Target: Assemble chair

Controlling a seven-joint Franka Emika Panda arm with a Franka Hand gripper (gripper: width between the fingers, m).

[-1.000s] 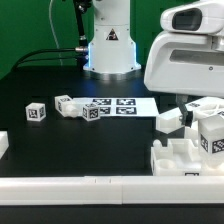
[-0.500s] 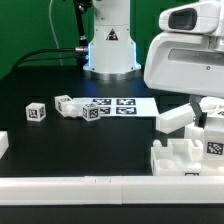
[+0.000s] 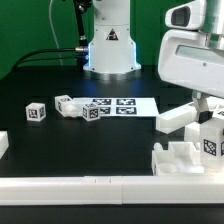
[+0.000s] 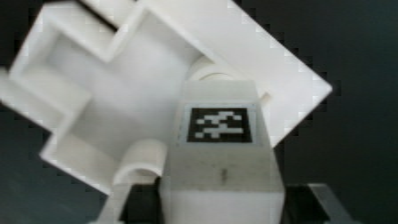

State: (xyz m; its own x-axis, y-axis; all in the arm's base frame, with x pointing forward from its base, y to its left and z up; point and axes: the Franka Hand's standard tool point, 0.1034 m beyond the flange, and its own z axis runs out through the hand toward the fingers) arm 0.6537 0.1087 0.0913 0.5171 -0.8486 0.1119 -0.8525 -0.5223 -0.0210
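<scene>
In the exterior view the arm (image 3: 195,60) is standing tall at the right of the scene, with its wrist pointing straight down over the near right corner of the dark surface (image 3: 60,150). The hand (image 3: 210,125) is clamping the top of an upright tagged block (image 3: 211,142), which is sitting at the right end of the white chair slab (image 3: 178,160). A white bar (image 3: 174,118) is lying tilted just left of the hand. Farther left, three small tagged cubes are resting by the marker board (image 3: 125,105). A long white rail (image 3: 90,186) is running along the near edge.

In the wrist view the hand (image 4: 217,198) is looking down the tagged block (image 4: 217,150), whose tag is facing the camera. The dark fingers (image 4: 118,205) are pressing on either side of it. The chair slab (image 4: 98,80) is lying beyond.
</scene>
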